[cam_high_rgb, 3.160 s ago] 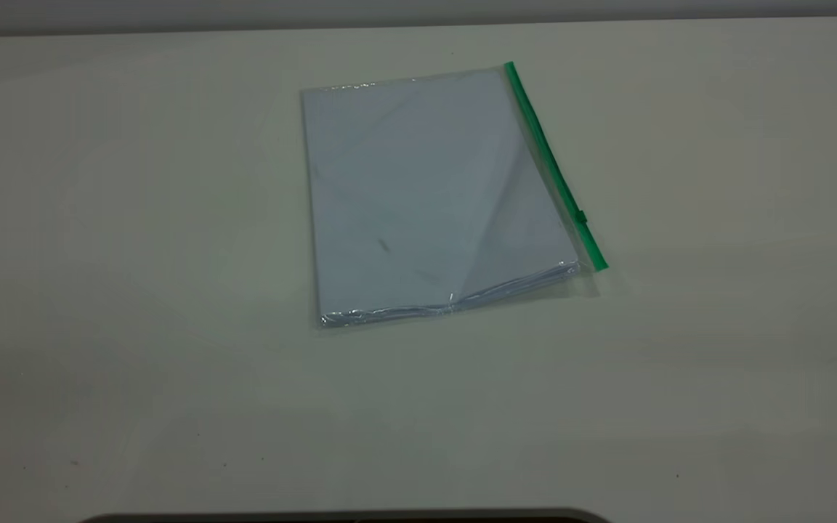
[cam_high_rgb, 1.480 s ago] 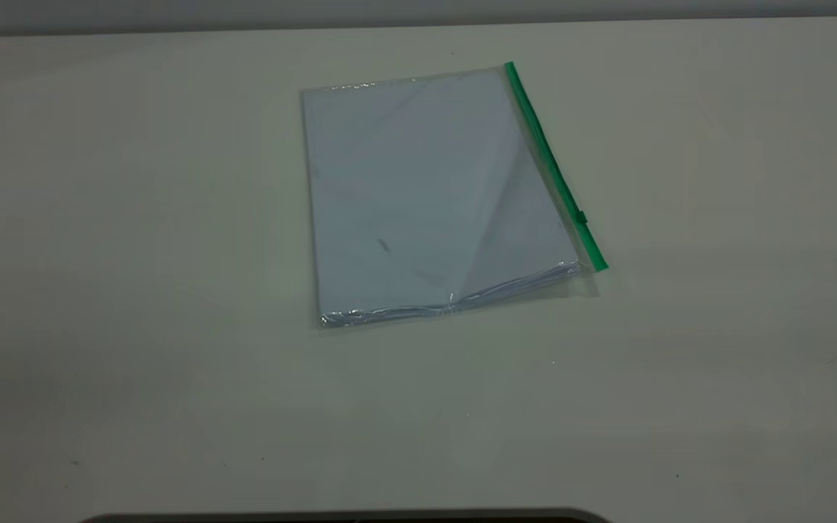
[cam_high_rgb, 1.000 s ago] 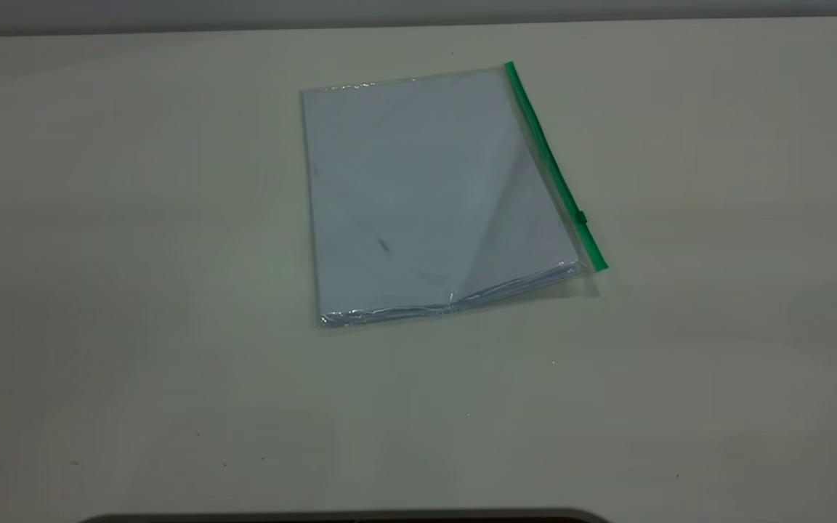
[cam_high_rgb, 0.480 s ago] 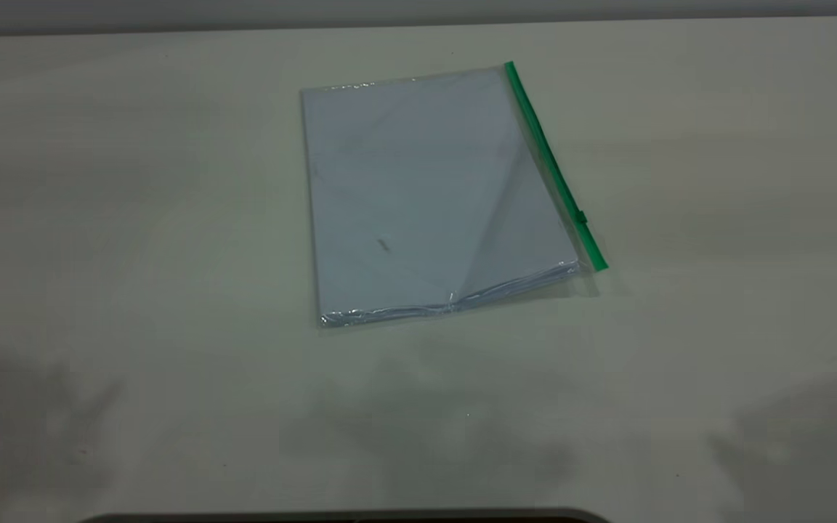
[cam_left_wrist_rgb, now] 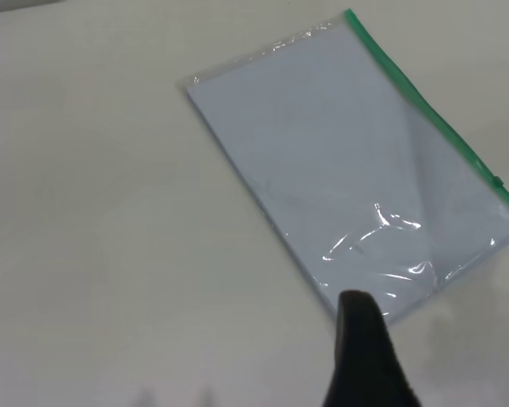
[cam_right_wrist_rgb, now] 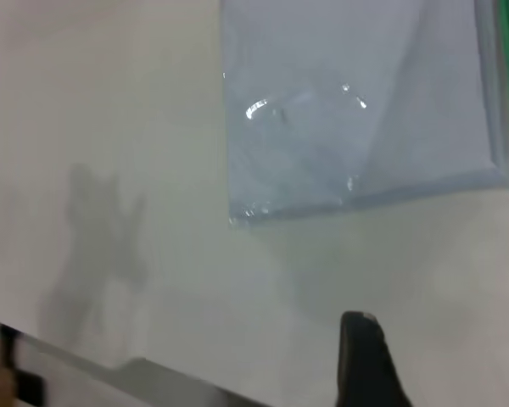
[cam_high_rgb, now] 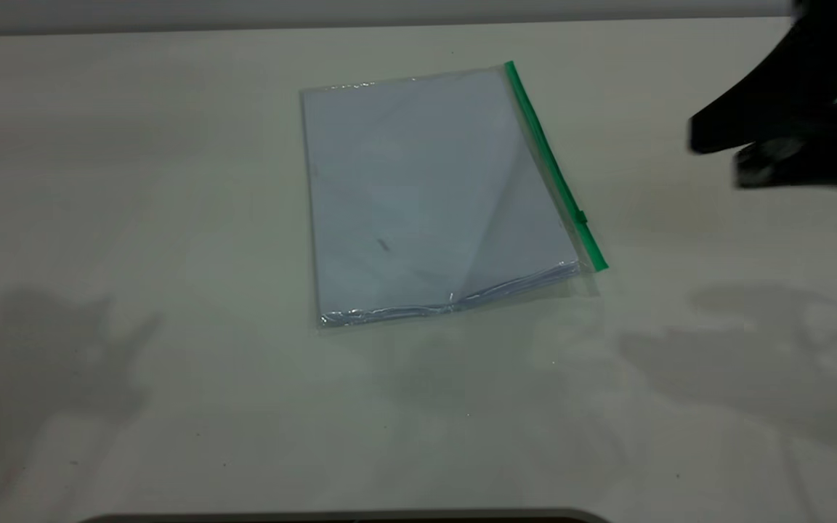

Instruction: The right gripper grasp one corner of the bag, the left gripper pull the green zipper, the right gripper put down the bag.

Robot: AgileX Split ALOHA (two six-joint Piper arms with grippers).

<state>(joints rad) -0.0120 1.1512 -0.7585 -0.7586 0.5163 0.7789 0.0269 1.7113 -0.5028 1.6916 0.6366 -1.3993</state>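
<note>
The bag (cam_high_rgb: 418, 196) lies flat on the table, clear, with white sheets inside. The green zipper (cam_high_rgb: 546, 156) runs along its right edge, with the slider tab (cam_high_rgb: 582, 216) close to the near corner of the bag (cam_high_rgb: 596, 265). My right gripper (cam_high_rgb: 716, 158) hangs in the air at the upper right, open and empty, well right of the zipper. It also shows in the right wrist view (cam_right_wrist_rgb: 360, 339), short of the bag (cam_right_wrist_rgb: 348, 110). My left gripper (cam_left_wrist_rgb: 356, 314) appears only in the left wrist view, beside the bag (cam_left_wrist_rgb: 348, 161) at the corner away from the zipper (cam_left_wrist_rgb: 424, 114).
The pale table (cam_high_rgb: 135, 218) is bare around the bag. Arm shadows fall on it at the near left (cam_high_rgb: 48, 363) and near right (cam_high_rgb: 738, 363). A dark edge (cam_high_rgb: 346, 517) runs along the front.
My right gripper has come into the exterior view at the upper right. Arm shadows have appeared and spread on the near table. The bag has not moved.
</note>
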